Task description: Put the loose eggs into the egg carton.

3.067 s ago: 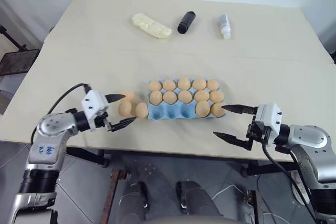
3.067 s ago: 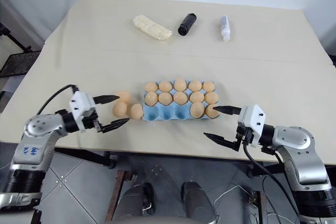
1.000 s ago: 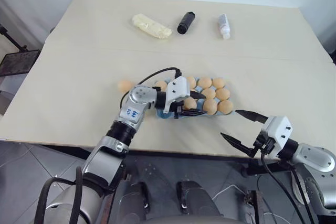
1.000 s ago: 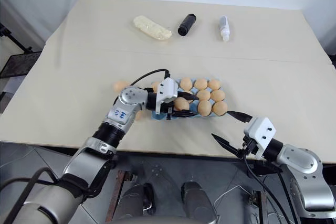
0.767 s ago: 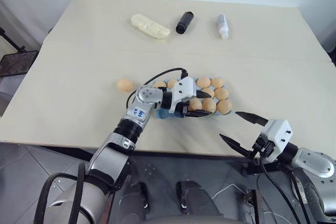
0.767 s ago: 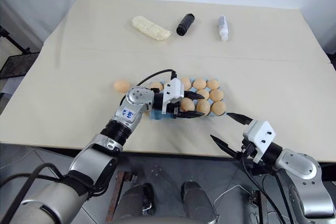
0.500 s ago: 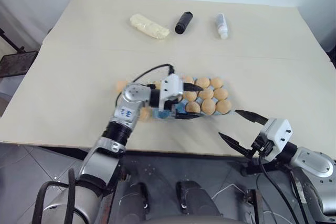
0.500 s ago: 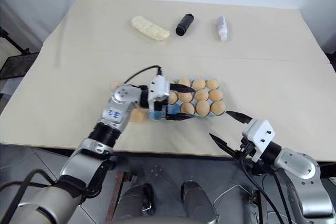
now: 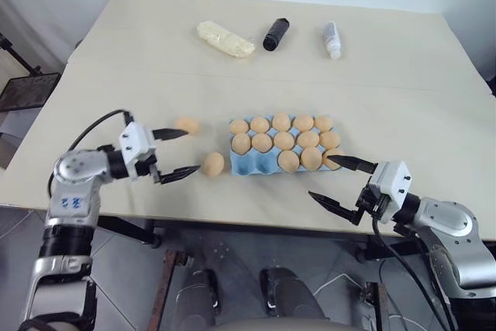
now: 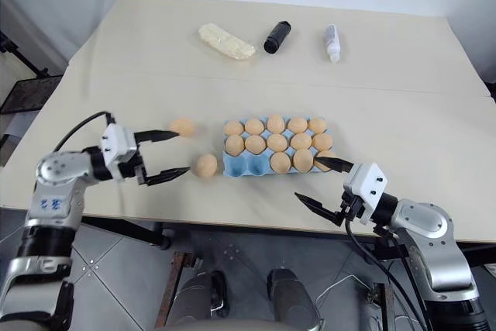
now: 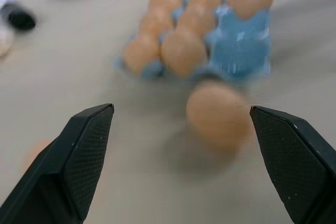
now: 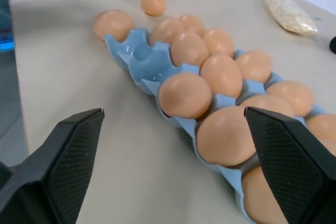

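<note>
Left hand [image 9: 172,154] has left the egg carton [image 9: 257,162] and now sits off the carton's left side, near the worktop's [image 9: 116,75] front edge, fingers spread wide and holding nothing. A second ago it was over the carton's front row, open, with an egg just released in its cup; the front row now carries three eggs against two before the trip, so that egg reads as delivered.

Carton count now: back and middle rows full, front row filled in its three right-hand cups, two left-hand cups bare.

Loose eggs left on the worktop: two. The nearer egg [image 9: 213,163] lies just beside the carton's left end, directly ahead of the open left hand; in the left wrist view it sits between the two fingers' line, not yet touched. The farther egg [image 9: 186,125] lies left of the carton, a little further from the front edge.

Right hand [image 9: 335,181] hangs at the front edge by the carton's right corner, fingers wide apart, empty.

Judgement: two eggs, two free cups; next pick is likely the nearer egg.
</note>
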Controlling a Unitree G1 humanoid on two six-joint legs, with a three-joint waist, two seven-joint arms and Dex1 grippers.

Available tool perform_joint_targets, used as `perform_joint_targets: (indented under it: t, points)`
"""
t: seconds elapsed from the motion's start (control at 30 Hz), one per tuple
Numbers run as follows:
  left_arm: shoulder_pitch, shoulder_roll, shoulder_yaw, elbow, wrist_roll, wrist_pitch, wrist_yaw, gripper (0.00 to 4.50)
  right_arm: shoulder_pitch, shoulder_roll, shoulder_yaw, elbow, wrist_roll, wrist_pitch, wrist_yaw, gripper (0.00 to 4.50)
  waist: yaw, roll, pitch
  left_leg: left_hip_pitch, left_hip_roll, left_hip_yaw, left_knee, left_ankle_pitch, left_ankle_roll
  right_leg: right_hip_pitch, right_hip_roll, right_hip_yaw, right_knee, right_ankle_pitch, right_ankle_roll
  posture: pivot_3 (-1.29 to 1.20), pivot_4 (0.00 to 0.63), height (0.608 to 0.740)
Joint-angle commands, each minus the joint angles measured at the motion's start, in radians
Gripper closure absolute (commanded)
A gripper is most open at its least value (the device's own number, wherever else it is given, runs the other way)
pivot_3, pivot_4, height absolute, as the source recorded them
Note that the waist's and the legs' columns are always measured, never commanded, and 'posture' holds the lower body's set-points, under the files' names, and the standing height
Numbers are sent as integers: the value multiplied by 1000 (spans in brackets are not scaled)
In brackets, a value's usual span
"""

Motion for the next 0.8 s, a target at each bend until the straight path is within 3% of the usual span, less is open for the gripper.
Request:
perform_joint_targets:
  t: [0.03, 0.3, 0.63, 0.73, 0.8]
  points:
    - [35, 21, 22, -64, -24, -2, 15, 114, -19, 5, 0, 11, 21, -34, 33, 0, 3, 0, 0, 0, 0, 0, 0, 0, 0, 0, 0, 0, 0, 0, 0, 0, 150, 740]
    - [18, -57, -55, -94, 10, 37, 82, 114, -41, 1, -8, 28, 17, -38, 47, 0, 15, 0, 0, 0, 0, 0, 0, -4, 3, 0, 0, 0, 0, 0, -1, 0, 150, 740]
    - [-115, -149, -177, 107, 119, -22, 145, 114, -30, 9, -10, 0, 9, -26, 14, 0, 14, 0, 0, 0, 0, 1, 1, -4, 4, -1, 1, 1, -1, 0, 0, 0, 150, 740]
    - [-128, -174, -187, 124, 105, -38, 121, 655, -22, 14, -9, -5, 6, -27, 0, 0, 15, 0, 0, 0, 0, 2, 0, -4, 4, -1, 1, 1, -1, 0, 0, 0, 150, 740]
    - [-134, -175, -185, 139, 112, -54, 127, 1298, -18, 19, -5, -9, 3, -29, -8, 0, 15, 0, 0, 0, 1, 2, 0, -2, 0, -1, 1, 1, -1, 0, -1, 0, 150, 740]
